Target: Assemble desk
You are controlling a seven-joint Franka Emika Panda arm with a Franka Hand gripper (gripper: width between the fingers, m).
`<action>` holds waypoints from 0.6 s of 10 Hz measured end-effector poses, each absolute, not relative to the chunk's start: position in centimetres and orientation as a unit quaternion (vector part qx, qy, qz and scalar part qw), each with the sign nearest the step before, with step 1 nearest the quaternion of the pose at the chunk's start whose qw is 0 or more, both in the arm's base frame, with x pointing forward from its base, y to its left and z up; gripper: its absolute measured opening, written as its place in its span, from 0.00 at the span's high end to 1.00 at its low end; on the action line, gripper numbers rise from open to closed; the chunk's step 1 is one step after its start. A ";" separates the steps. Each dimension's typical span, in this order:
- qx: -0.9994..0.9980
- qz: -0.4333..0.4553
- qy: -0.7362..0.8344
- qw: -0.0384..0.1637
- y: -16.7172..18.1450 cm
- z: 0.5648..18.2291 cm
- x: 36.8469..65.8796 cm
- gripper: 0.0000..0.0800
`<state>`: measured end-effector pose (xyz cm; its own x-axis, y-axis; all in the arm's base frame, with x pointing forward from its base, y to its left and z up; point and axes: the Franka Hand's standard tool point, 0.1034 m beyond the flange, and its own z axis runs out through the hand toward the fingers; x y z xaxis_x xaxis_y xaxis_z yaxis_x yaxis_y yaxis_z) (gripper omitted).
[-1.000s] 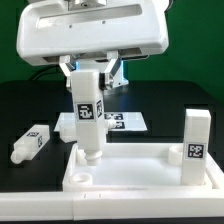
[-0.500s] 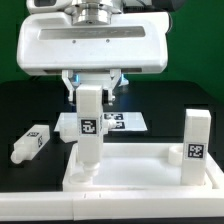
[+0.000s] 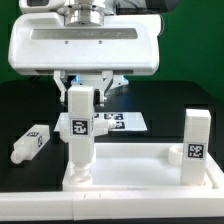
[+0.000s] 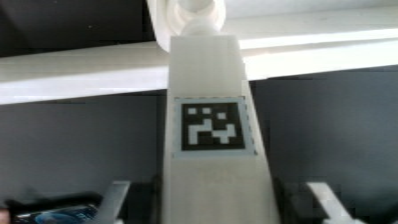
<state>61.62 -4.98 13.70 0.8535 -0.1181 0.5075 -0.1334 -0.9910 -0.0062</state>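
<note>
The white desk panel (image 3: 140, 186) lies at the table's front. My gripper (image 3: 82, 88) is shut on the top of a tagged white leg (image 3: 80, 135) and holds it upright, its lower end at the panel's corner on the exterior view's left. In the wrist view the leg (image 4: 214, 120) runs between my gripper's (image 4: 221, 205) two fingers down to the panel (image 4: 89, 75). A second leg (image 3: 195, 140) stands upright at the panel's corner on the exterior view's right. A third leg (image 3: 30, 143) lies loose on the black table on the exterior view's left.
The marker board (image 3: 120, 122) lies on the table behind the panel. Another white piece (image 3: 64, 124) shows partly behind the held leg. The arm's wide white body (image 3: 85, 45) fills the upper part of the exterior view.
The gripper and the leg have moved down and toward the exterior view's left. The leg went from upright just above the panel's corner down to it, its tag now facing the camera.
</note>
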 end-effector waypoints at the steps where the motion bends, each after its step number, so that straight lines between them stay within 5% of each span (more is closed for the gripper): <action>1: 0.963 0.262 -0.065 0.015 -5.0 13.6 61.6 0.64; 6: 0.958 0.275 -0.069 0.027 -5.7 12.8 61.9 0.64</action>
<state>61.93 -5.72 12.78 0.8389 -0.1172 0.5316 -0.1467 -0.9891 0.0134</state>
